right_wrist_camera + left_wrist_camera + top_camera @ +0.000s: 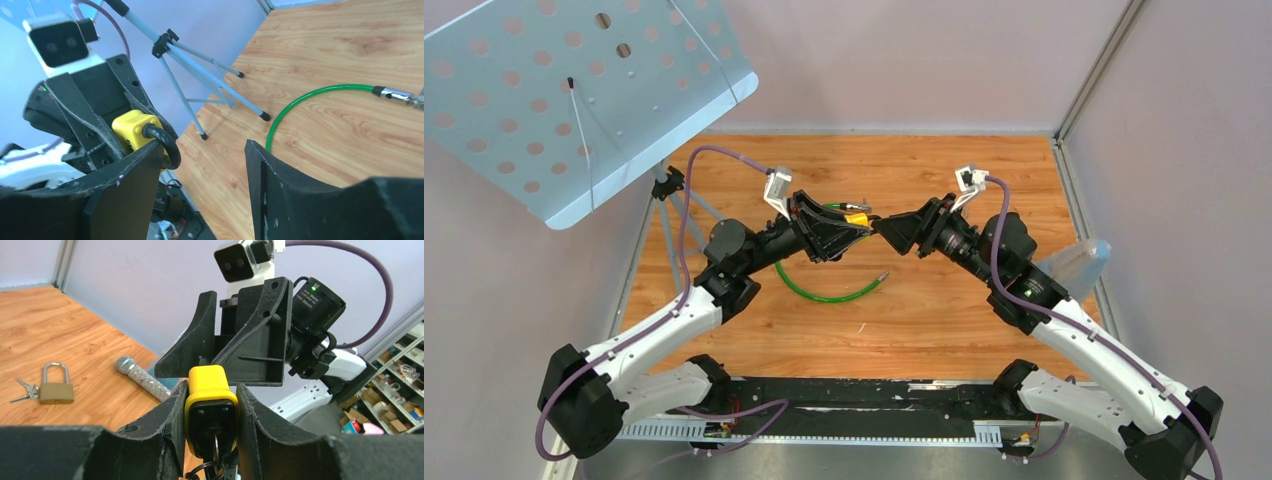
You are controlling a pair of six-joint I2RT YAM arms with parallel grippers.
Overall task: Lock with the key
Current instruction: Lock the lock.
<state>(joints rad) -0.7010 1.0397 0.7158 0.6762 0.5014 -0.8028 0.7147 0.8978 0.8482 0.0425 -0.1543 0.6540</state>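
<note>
Between the left pincer's [211, 399] fingers sits the yellow padlock [209, 382], pinched by its sides, a key [216, 444] hanging at its wrist-side face. Opposite, the right pincer [204, 150] stands spread, one finger beside the black shackle [172, 145].

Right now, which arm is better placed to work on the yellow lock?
Right, probably. The left hand is shut on the yellow lock, so it is busy. The right hand is open and close beside the lock, free to act.
</note>
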